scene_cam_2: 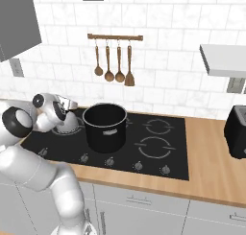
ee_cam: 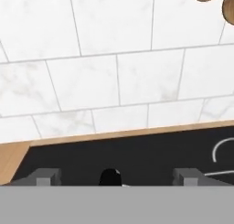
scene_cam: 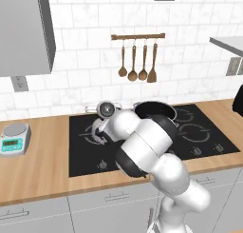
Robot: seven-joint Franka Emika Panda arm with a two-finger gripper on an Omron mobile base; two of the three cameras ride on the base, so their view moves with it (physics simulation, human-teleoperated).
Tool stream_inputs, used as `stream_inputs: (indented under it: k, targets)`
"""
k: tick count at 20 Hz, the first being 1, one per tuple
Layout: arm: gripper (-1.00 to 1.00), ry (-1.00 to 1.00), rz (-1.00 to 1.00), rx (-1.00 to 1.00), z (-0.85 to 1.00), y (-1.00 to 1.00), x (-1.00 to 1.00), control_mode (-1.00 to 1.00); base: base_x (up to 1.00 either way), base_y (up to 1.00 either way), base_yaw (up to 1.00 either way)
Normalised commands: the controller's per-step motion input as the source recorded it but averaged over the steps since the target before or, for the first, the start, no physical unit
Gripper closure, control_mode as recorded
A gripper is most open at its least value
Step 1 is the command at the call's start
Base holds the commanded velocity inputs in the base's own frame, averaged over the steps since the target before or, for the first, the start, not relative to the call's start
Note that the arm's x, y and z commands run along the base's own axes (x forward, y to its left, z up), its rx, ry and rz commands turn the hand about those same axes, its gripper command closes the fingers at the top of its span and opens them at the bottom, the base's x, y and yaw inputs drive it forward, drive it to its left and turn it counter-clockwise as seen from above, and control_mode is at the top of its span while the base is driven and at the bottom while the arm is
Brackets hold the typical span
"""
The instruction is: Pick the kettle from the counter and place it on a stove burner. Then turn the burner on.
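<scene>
The kettle (scene_cam_2: 68, 124) sits on the black cooktop (scene_cam: 209, 144) left of centre in the right base view, half hidden behind the arm's wrist, its silver dome resting over a pale ring at the left of the glass; in the left base view a curved sliver of it (scene_cam: 98, 130) shows beside the white forearm. The gripper (ee_cam: 118, 178) hovers above it, its two dark tips standing wide apart at the bottom of the hand view with a small dark shape between them, and whether the jaws grip anything cannot be told. A big black pot (scene_cam_2: 105, 127) stands just right of the kettle in the right base view. Knobs (scene_cam_2: 138, 166) line the cooktop's front edge, near the wooden counter (scene_cam_2: 211, 167). The risk ahead: the bulky elbow, swinging toward a knob, could nudge the kettle off its ring or bump the pot.
</scene>
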Motion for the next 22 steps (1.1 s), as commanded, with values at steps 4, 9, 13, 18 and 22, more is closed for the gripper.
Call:
stream_inputs:
  k: [4,9,13,18,22]
  targets:
    - [-1.00,0.00,0.00,0.00,1.00,0.04,-0.62,-1.00,0.00,0.00,0.00]
    - [-1.00,0.16,0.02,0.00,0.76,0.11,-1.00,-1.00,0.00,0.00,0.00]
    - [-1.00,0.30,0.07,0.00,0.73,0.18,-1.00,-1.00,0.00,0.00,0.00]
    - [-1.00,0.56,0.23,-0.09,0.54,0.44,-0.99,-1.00,0.00,0.00,0.00]
    - [-1.00,0.70,0.28,-0.25,-0.81,0.67,-0.85,-1.00,0.00,0.00,0.00]
